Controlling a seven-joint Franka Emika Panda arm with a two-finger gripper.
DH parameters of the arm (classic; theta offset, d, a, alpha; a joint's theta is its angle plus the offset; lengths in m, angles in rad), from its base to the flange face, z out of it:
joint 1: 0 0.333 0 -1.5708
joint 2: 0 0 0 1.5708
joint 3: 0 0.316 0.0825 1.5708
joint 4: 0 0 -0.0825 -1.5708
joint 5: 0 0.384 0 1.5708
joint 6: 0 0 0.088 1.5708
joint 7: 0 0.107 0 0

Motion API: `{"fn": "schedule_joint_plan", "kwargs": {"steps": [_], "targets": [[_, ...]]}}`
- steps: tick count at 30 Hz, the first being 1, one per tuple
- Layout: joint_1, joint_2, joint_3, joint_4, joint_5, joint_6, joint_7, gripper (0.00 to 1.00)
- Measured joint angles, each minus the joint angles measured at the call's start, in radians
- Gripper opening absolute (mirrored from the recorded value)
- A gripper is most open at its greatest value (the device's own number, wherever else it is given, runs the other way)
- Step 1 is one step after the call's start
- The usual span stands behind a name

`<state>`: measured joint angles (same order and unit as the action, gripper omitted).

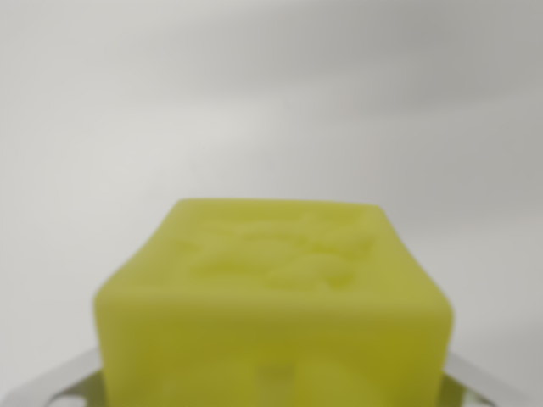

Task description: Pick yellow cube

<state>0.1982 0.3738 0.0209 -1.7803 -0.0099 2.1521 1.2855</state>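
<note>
Jaws' state unclear: two metallic finger (pixel 42 386) slivers flank one blurred yellow cube (pixel 276 314), cut off below.

We see a plain pale grey-white surface (pixel 271 102) filling the whole upper part of the wrist view, smooth and unmarked, and running down both sides of the frame. It looks soft and out of focus, with faint bands of lighter and darker shading across it. We cannot tell whether it is a tabletop or a wall.
</note>
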Motion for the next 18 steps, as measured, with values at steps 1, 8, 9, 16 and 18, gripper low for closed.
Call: {"fn": "schedule_joint_plan", "kwargs": {"steps": [1,8,9,16,18], "targets": [[0.000,-0.003,0.000,0.002,0.000,-0.005,0.000,0.00],[0.000,-0.019,0.000,0.019,0.001,-0.038,0.000,0.00],[0.000,-0.020,0.000,0.020,0.001,-0.040,0.000,0.00],[0.000,-0.021,0.000,0.021,0.001,-0.041,-0.001,0.00],[0.000,-0.021,0.000,0.021,0.001,-0.041,-0.001,0.00]]}}
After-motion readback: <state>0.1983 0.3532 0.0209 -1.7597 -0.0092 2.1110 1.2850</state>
